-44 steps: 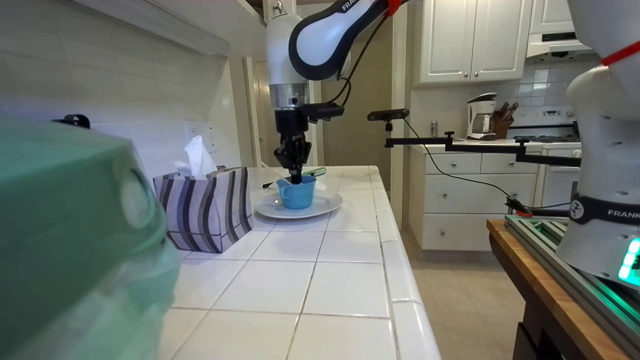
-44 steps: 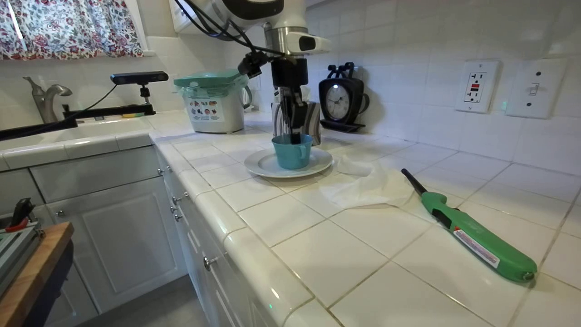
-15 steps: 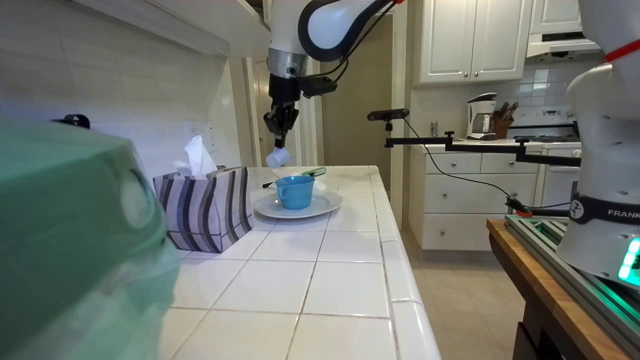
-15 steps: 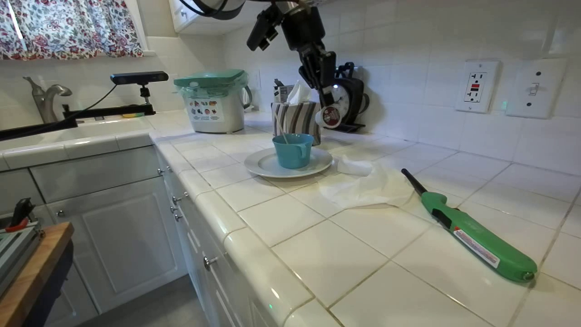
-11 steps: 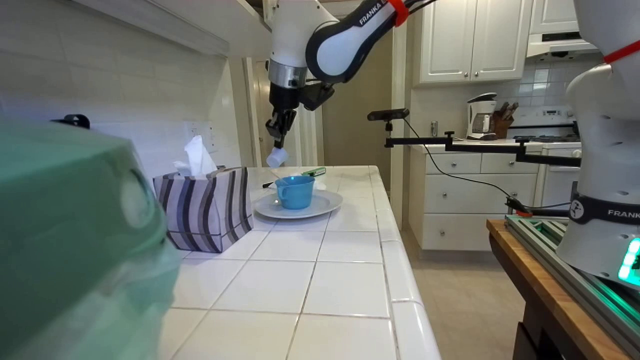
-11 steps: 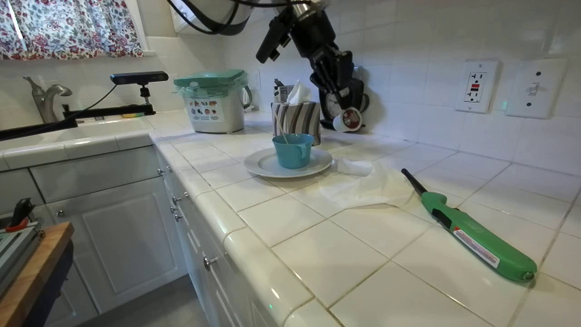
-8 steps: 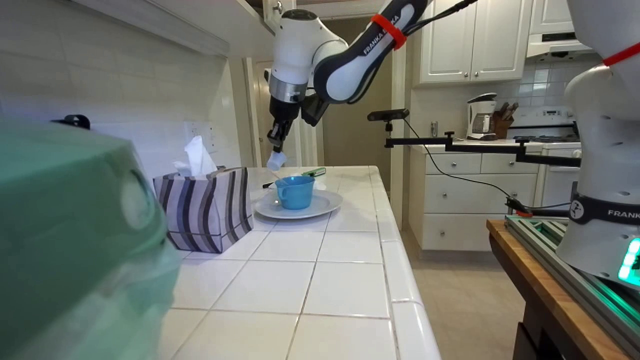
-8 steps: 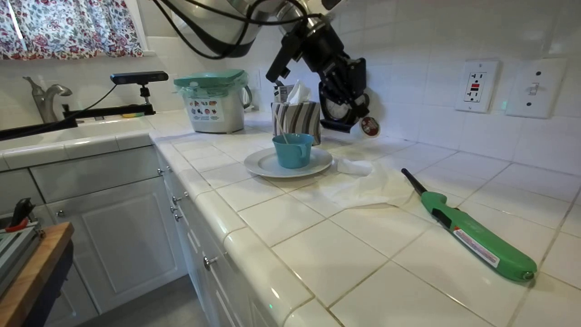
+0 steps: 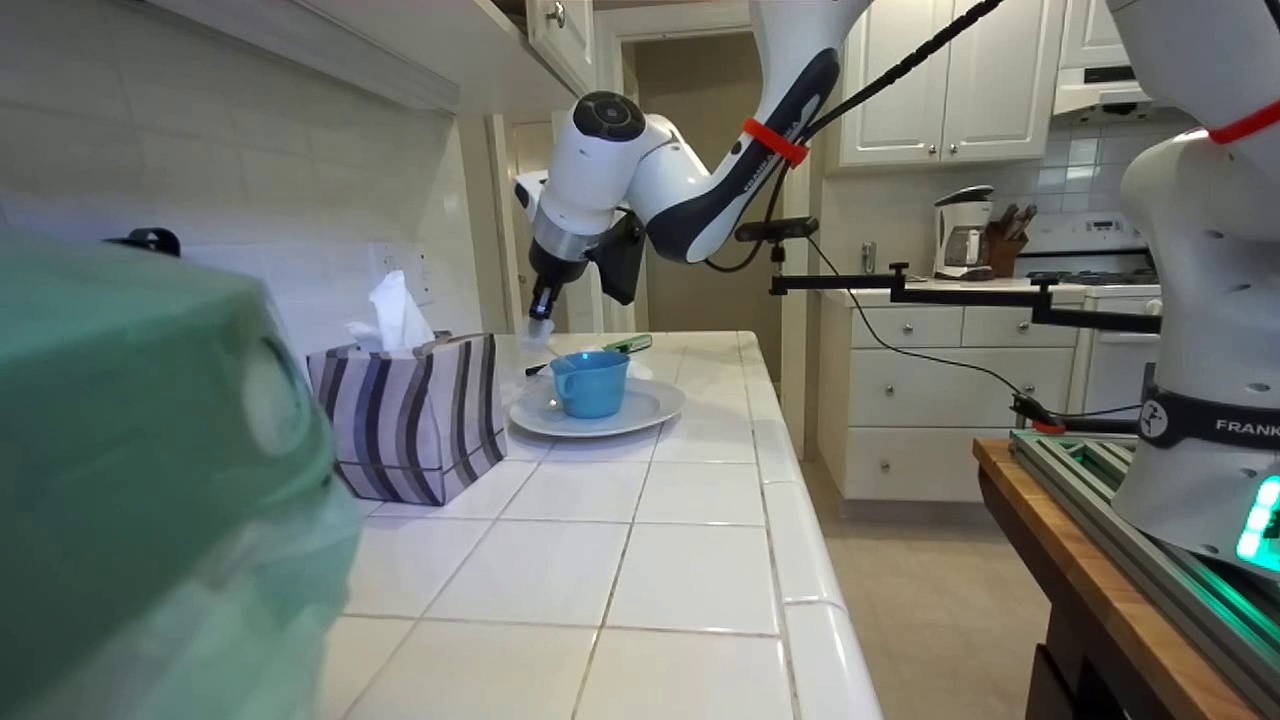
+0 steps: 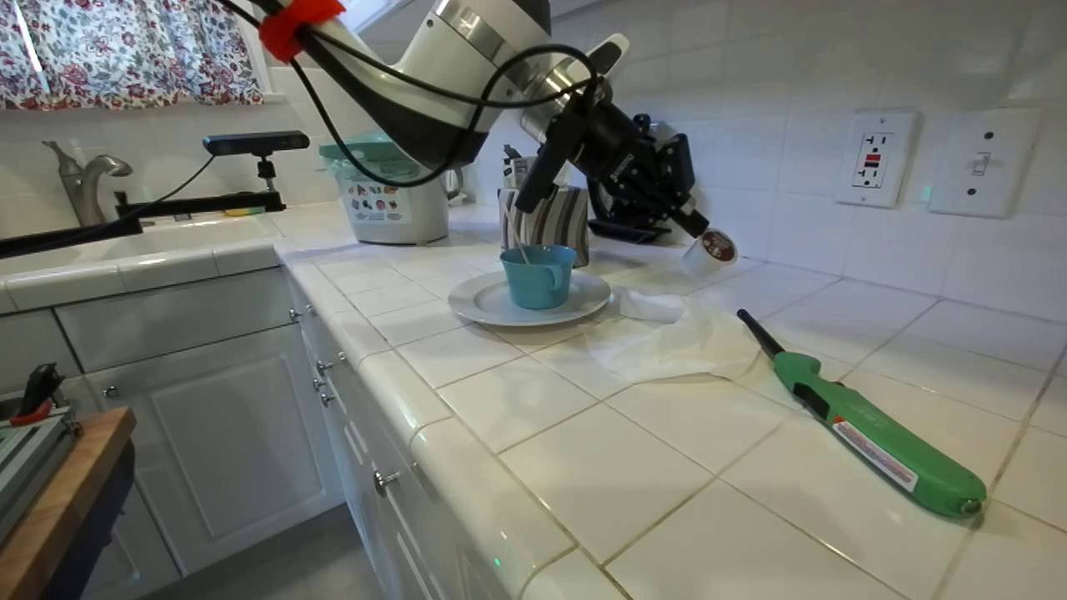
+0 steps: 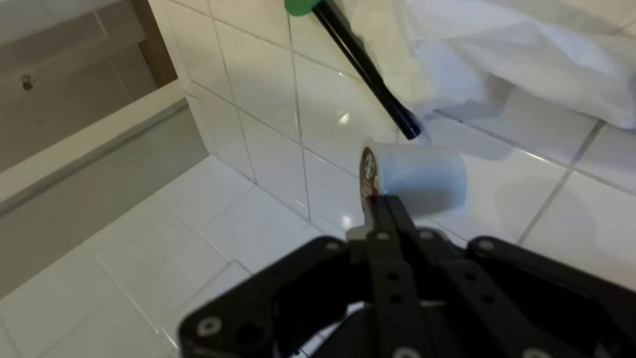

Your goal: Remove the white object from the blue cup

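Observation:
The white object is a small tapered pod with a red-brown printed lid; it shows in both exterior views (image 9: 540, 329) (image 10: 710, 252) and in the wrist view (image 11: 422, 179). My gripper (image 9: 542, 306) (image 10: 693, 222) is shut on its rim at the lid edge, fingertips nearly together (image 11: 387, 201). The pod is tilted, lid facing sideways, outside the cup and low over the counter near the wall. Whether it touches the counter I cannot tell. The blue cup (image 9: 590, 388) (image 10: 538, 279) stands upright on a white plate (image 9: 650, 405) (image 10: 477, 300), with a thin pale stick in it.
A striped tissue box (image 9: 410, 420) and a black clock (image 10: 629, 225) stand by the tiled wall. A crumpled white tissue (image 10: 683, 337) and a green lighter (image 10: 875, 442) lie on the counter; the lighter's black tip (image 11: 367, 69) is close to the pod. A green-lidded container (image 10: 392, 196) stands behind.
Earlier my gripper reached down into the cup. It has since lifted the white pod out, carried it beside the cup toward the wall, then lowered and tilted. Cup and plate stay in place.

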Robot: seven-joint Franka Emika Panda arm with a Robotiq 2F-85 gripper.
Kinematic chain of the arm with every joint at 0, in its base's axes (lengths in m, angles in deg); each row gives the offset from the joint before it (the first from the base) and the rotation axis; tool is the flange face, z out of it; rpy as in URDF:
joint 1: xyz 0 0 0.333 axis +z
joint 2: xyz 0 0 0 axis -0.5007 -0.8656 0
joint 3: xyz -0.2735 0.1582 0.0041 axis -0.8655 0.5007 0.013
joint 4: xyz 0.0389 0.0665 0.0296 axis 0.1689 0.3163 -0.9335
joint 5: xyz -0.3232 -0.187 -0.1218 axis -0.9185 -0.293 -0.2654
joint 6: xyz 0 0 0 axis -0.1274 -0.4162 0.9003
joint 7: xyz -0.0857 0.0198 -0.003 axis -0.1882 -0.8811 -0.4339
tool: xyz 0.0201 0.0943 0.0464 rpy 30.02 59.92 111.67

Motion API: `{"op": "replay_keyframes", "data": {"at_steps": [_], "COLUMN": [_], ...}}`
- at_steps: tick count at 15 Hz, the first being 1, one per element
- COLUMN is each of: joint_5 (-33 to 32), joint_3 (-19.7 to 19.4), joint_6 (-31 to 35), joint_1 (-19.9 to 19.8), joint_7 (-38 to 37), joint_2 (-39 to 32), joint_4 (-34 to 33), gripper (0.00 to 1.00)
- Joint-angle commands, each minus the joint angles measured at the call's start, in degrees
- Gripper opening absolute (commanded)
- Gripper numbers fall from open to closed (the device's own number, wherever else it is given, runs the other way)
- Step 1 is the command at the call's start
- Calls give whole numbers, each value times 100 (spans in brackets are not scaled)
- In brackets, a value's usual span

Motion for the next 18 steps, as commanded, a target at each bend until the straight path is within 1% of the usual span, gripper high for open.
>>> {"op": "replay_keyframes", "data": {"at_steps": [1,7,11,18], "joint_5": [-951,-2233,-2854,-3758], "joint_3": [-283,-394,-365,-292], "joint_6": [338,699,924,1049], "joint_1": [226,279,210,143], "joint_7": [-665,-1434,-1760,-2276], "joint_2": [-297,-485,-532,-596], "joint_4": [-276,-493,-504,-486], "gripper": [0,0,0,0]}}
